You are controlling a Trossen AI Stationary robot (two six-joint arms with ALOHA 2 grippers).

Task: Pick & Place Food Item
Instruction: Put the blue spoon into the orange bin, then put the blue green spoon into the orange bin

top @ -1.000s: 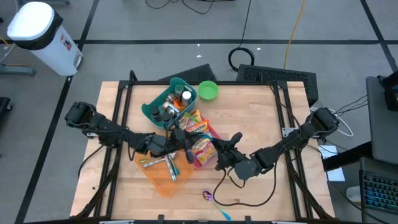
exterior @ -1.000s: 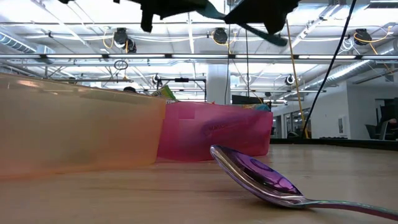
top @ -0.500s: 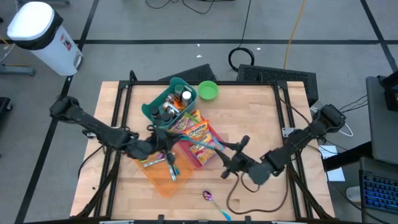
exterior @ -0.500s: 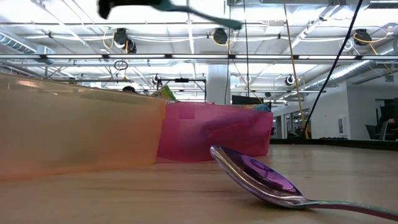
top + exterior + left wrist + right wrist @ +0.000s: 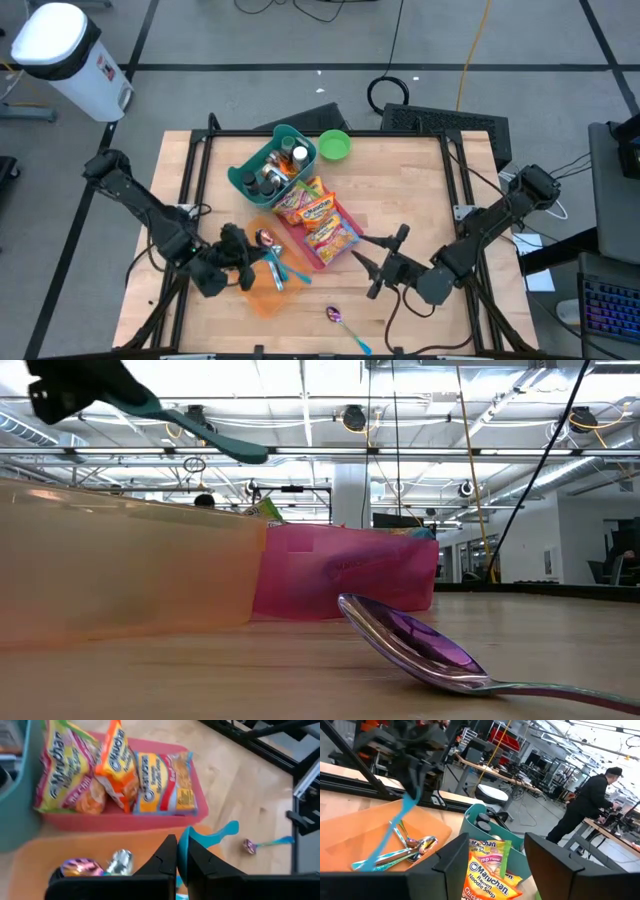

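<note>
our left tool (image 5: 248,268) hangs over the orange bin (image 5: 262,298), clenched on the bowl end of a blue spoon (image 5: 210,836); its handle pokes out past the fingertips above the cutlery (image 5: 102,865) already in that bin. the food items, the ramen packets (image 5: 318,220), lie in the pink tray (image 5: 352,222) just beside the orange bin, with the teal basket (image 5: 272,165) of jars at the tray's far end. our right tool (image 5: 383,262) waits near the pink tray's corner, jaws standing apart and holding nothing.

to do this step well, we judge we should lower the spoon into the orange bin before letting go, keeping it level so it slides among the other pieces and does not tip over the wall. then we can turn to a packet, taking it by a free edge so the neighbours stay put.

some things we cannot settle. the low view shows only the bin walls and a purple spoon (image 5: 425,650) lying on the worktop (image 5: 420,190), not the packets' full shape. how many packets overlap is hard to count. the jars in the basket are too small to read.
</note>
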